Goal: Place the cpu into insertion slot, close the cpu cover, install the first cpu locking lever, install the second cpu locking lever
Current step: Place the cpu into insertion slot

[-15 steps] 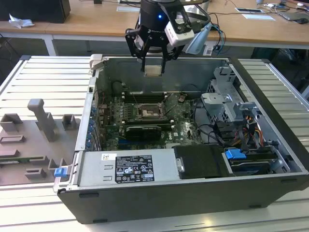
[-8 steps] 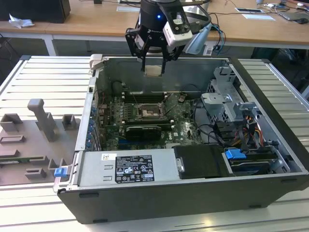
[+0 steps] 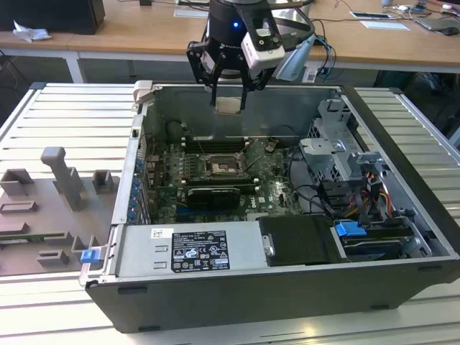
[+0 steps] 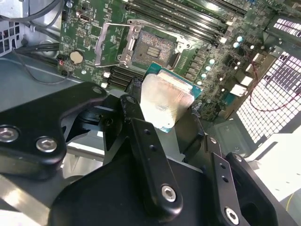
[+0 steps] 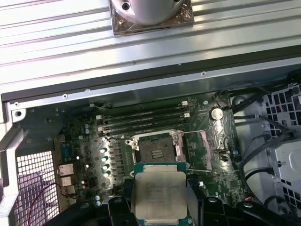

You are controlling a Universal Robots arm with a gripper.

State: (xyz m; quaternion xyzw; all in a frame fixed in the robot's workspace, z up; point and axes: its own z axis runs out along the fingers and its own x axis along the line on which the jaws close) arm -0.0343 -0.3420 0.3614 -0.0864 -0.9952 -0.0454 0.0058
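**CPU in the fingers, above the open case, not seated yet**

- Fingers (image 4: 137, 120) are closed partway on the cpu (image 4: 164, 101), gripping it by two opposite edges. Its pale metal face and green edge show in both wrist views.
- Exterior view: the cpu (image 3: 228, 106) hangs in the air over the far side of the computer case (image 3: 287, 305), clear of the motherboard (image 3: 277, 192).
- Insertion slot (image 5: 157, 149) is empty, with its dark contact field exposed. In the first wrist view it sits just past the held cpu (image 5: 160, 195).
- The cpu cover (image 5: 195, 150) is flipped open and lies to one side of the slot, not over it. The second wrist view shows the same: cover (image 4: 112, 43) beside the slot (image 4: 149, 51).
- Memory slots (image 5: 141, 117) run along the board beyond the socket.
- The case lies on its side on a slatted metal tabletop (image 3: 43, 108). The power supply (image 3: 190, 248) is along its near edge. A grey fixture block (image 3: 68, 176) sits on the tabletop at the exterior view's left.
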